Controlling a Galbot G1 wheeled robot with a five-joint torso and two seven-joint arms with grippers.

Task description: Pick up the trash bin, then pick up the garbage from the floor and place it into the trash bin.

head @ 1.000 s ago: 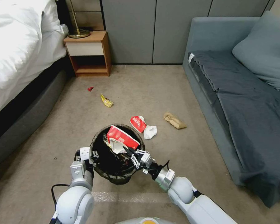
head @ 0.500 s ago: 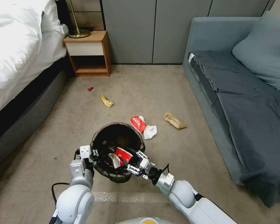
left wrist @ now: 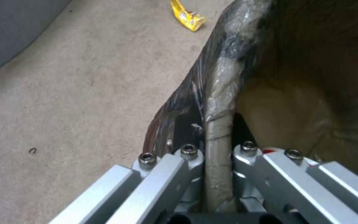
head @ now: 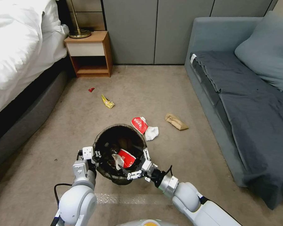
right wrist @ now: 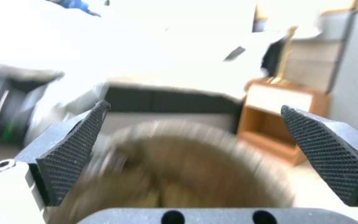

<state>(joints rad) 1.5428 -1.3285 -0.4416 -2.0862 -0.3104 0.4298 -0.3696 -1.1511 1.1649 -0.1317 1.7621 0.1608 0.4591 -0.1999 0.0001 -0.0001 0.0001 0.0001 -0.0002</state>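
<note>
Left gripper (head: pixel 91 156) clamped on the near-left rim of the trash bin (head: pixel 119 129), one finger inside and one outside the bag liner (left wrist: pixel 212 93), holding the bin up off the carpet (head: pixel 166 94). Right gripper (head: pixel 138 164) spread wide at the bin's near-right rim, nothing between its fingers (right wrist: pixel 69 155); red-and-white wrapper (head: pixel 126 158) lying loose inside the bin, just beside that gripper. On the carpet: a second red-and-white wrapper (head: pixel 139 124) touching a white tissue (head: pixel 152 132), just beyond the bin's far-right rim; brown paper bag (head: pixel 176 121) further toward the sofa (head: pixel 210 37), long axis slanting; yellow foil wrapper (head: pixel 108 101) and red scrap (head: pixel 91 89) toward the nightstand (head: pixel 88 47). Nearest litter ahead and slightly right, likely closer to the right gripper
</note>
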